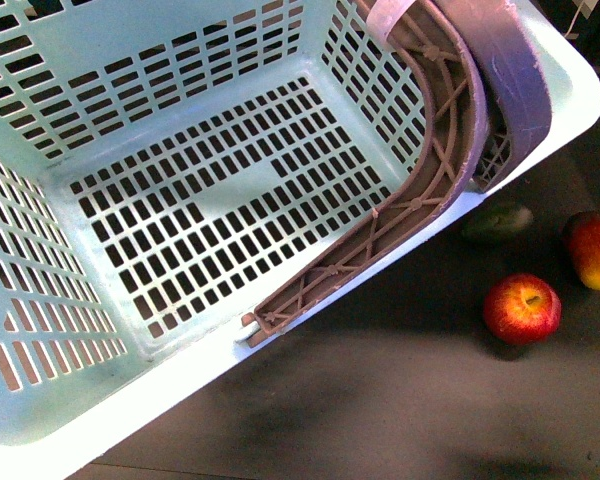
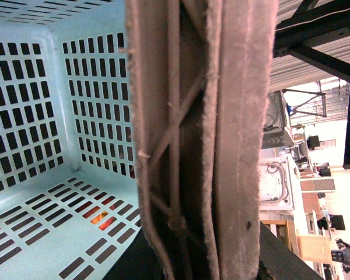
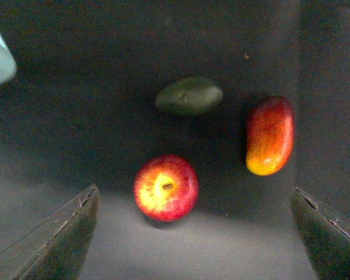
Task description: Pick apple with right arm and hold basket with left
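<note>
Apple sits on the dark surface, stem dimple and yellow patch up, nothing touching it. Right wrist view: the apple lies between the jaws of the right gripper, slightly nearer the jaw on the basket's side. The jaws are spread wide and grip nothing; only their tips are in frame. Green oval fruit lies beyond the apple and elongated red-yellow fruit off to one side, all three apart. Front view: apple is well clear of the basket, right of its near rim. The basket is cut off at top and left. Left wrist view: brown ribbed handle fills mid-frame, close and soft. Left gripper jaws are not visible, so their state cannot be told. Something red-orange shows through the floor slots, unidentifiable.
</note>
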Robot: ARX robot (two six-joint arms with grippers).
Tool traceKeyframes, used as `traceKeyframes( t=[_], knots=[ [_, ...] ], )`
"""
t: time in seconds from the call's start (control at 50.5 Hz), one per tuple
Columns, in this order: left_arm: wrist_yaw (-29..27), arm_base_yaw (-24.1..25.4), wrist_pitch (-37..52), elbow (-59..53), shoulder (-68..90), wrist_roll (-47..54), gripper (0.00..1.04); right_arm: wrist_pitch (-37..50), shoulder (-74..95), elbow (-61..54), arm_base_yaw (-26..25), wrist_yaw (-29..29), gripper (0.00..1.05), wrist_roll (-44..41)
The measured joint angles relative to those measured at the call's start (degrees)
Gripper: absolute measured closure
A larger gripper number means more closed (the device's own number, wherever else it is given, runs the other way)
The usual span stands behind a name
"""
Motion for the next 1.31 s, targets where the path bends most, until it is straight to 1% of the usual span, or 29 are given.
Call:
traceKeyframes(
  t=[0.079, 0.178, 0.455, 0.891, 1.307],
  knots=[
    [0.0, 0.0, 0.0, 0.0, 0.0, 0.0, 0.87, 2.8, 7.5, 2.2, 0.0, -0.3, 0.09, -0.4],
    [0.0, 0.0, 0.0, 0.0, 0.0, 0.0, 0.87, 4.3, 14.5, 4.7, 0.0, -0.4, 0.09, -0.3],
    [0.1, 0.0, 0.0, 0.0, 0.0, 0.0, 0.87, 4.3, 28.7, 12.2, 1.0, 0.3, 0.09, 0.0],
    [0.1, 0.0, 0.0, 0.0, 0.0, 0.0, 0.87, 1.0, 37.4, 20.0, 2.0, 0.6, 0.09, 1.2],
    [0.0, 0.0, 0.0, 0.0, 0.0, 0.0, 0.87, -5.0, 42.5, 28.2, 3.6, 1.0, 0.09, 1.2]
  ],
)
